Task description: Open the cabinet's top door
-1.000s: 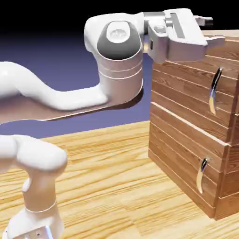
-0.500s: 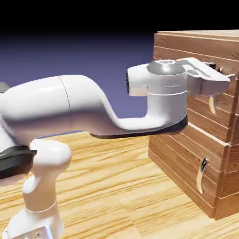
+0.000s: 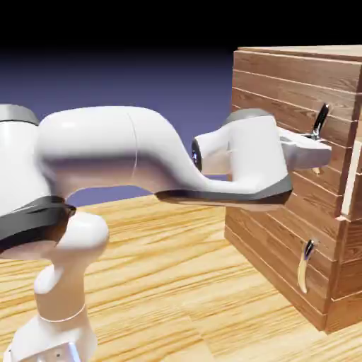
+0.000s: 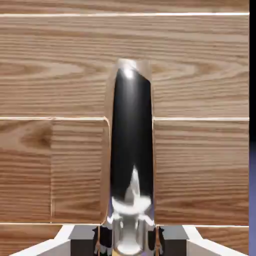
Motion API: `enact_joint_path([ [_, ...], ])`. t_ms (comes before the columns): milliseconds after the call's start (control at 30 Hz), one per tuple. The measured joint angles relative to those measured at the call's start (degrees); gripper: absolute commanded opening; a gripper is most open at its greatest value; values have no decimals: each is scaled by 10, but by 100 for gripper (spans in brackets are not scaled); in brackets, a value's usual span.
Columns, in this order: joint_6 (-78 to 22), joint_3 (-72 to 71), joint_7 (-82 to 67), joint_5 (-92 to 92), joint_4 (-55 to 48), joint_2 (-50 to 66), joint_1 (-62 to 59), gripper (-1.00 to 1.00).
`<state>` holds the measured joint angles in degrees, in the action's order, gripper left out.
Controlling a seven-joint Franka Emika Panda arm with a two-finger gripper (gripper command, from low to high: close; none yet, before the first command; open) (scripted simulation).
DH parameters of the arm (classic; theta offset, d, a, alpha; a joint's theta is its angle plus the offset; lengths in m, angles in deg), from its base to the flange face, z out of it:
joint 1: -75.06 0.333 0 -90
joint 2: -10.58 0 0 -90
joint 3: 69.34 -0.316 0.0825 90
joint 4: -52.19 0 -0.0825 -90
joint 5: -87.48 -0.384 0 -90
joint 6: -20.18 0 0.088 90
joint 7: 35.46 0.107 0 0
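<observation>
Top door (image 3: 283,88), upper front of the cabinet (image 3: 348,276), on the exterior view's right; looks slightly ajar, with a pale strip showing beside its edge on the exterior view's right. Gripper (image 4: 128,242) is clenched on the long handle (image 4: 131,140), one finger on each side of the bar; in the hand view the bar runs up from between the tips, over the planks.

Step in hand, as judged: pulling the door open by its handle. Opening seems barely begun, so most of the swing is left. Pull should go outward from the front first, then bend into an arc about the hinge, which is probably on the door's far side from the pale strip. Wrist should turn with the door so the fingers keep square to the bar. A straight pull could drag the tips along the curved, shiny metal or twist them off it. Slow, even motion suits it; the grip should stay firm until the gap is wide.

Outward from there: the lower door (image 3: 272,230) looks closed, with its smaller handle (image 3: 305,269) below the work. It shouldn't block the swing, though a dipping wrist might knock that handle. Main obstacle is the arm (image 3: 92,148) itself, stretched across in front of the cabinet; elbow and forearm need to back away as the panel comes round. Table (image 3: 159,283) lies underneath, wood-topped.
</observation>
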<state>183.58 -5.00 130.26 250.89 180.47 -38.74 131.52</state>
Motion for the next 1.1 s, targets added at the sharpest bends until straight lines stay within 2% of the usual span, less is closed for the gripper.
enact_joint_path([
  [333, -92, -172, -46, -134, 166, -30, -208, -100],
  [733, -202, -419, -145, -396, 351, -157, -406, -100],
  [1100, -45, -586, 3, -390, 329, -112, -633, -100],
])
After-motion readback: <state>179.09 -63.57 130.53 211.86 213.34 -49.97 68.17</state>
